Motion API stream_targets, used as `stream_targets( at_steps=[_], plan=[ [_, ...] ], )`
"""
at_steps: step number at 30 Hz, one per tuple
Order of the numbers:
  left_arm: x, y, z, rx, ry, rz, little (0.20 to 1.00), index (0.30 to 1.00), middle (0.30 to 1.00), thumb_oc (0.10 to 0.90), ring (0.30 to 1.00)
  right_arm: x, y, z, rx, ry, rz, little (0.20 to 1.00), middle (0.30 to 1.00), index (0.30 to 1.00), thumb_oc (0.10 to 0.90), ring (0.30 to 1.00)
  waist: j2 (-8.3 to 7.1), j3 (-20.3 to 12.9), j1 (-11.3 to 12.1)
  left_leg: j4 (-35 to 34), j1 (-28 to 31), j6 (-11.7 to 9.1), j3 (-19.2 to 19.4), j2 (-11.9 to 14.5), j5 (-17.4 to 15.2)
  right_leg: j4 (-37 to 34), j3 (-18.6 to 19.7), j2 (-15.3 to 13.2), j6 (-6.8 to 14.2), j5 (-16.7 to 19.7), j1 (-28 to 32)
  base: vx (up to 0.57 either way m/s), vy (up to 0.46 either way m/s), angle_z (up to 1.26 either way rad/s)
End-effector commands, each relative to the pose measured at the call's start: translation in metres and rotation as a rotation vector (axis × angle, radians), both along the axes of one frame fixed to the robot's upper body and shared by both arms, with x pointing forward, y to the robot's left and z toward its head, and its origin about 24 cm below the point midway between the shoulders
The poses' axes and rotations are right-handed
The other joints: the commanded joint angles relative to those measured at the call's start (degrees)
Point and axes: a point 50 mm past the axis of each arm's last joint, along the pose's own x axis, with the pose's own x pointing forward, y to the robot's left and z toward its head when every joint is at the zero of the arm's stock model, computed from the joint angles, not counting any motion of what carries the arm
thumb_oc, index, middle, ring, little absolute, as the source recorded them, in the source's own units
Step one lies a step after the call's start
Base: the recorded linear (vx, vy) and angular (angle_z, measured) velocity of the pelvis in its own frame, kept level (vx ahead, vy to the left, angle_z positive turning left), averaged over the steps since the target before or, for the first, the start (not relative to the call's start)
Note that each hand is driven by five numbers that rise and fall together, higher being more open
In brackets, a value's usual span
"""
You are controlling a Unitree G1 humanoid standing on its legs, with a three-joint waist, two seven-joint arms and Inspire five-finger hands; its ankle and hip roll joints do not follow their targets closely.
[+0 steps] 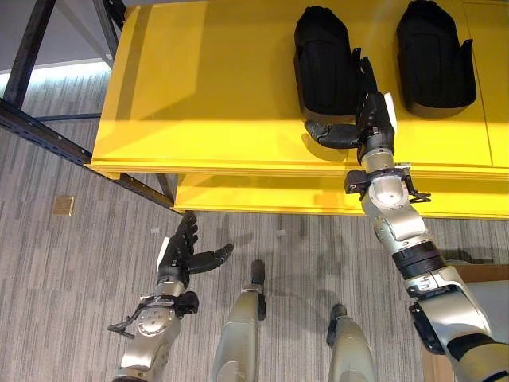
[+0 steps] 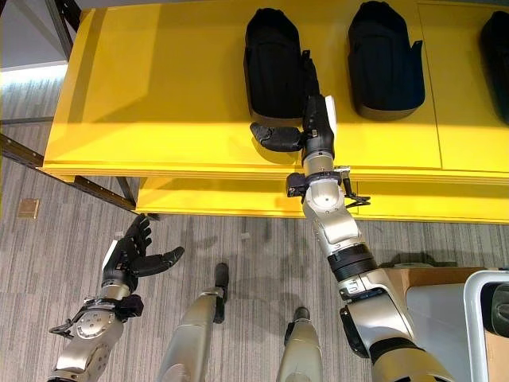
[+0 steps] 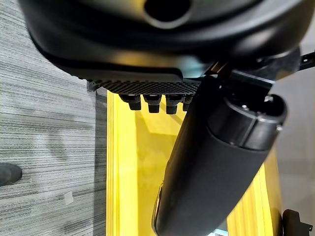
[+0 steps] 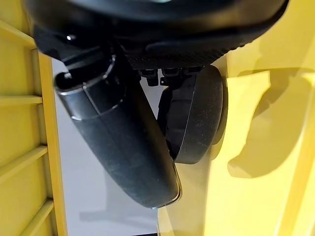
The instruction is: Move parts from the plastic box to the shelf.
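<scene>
The right hand (image 2: 312, 119) reached over the front part of the yellow shelf (image 1: 199, 95), its fingers straight and laid along the right flank of the nearer black part (image 1: 324, 62), its thumb (image 2: 274, 137) stretched sideways just before that part's front end. It gripped nothing; the fingers touched or nearly touched the part, and which of the two I could not tell. That part stood on the shelf top, well back from the front edge. A second black part (image 1: 433, 57) of the same shape stood on the shelf beside it, to its right and apart from it. Below the shelf's front edge, over the grey striped floor (image 1: 64, 270), the left hand (image 1: 181, 251) hung empty with fingers straight and thumb spread. In front of the shelf's near edge, low down on the right, a pale plastic box (image 2: 485, 326) showed its rim.
</scene>
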Motion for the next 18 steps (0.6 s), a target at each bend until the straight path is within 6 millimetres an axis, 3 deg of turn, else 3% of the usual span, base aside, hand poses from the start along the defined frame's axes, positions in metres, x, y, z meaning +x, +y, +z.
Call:
stream_targets(
  at_steps=[1, 18],
  plan=[
    [0.0037, 0.0034, 0.0221, 0.014, -0.141, -0.010, 1.000, 1.000, 1.000, 0.900, 1.000, -0.0014, 0.0014, 0.0291, 0.036, -0.136, 0.018, 1.000, 1.000, 1.000, 0.900, 1.000, 0.95, -4.48, 0.07, 6.29, -1.86, -3.42, -1.59, 6.15, -5.66, -3.64, -0.31, 0.10, -3.03, 1.86, 2.05, 0.00, 0.000, 0.00],
    [0.0032, 0.0046, 0.0219, 0.001, -0.146, 0.009, 1.000, 1.000, 1.000, 0.900, 1.000, -0.0016, 0.0086, 0.0343, 0.014, -0.156, 0.030, 1.000, 1.000, 1.000, 0.900, 1.000, 0.29, -4.65, 0.16, 6.64, -2.20, -3.31, -1.70, 6.05, -5.93, -3.49, -0.15, 0.14, -3.10, 1.96, 1.81, 0.00, 0.000, 0.00]
  ],
)
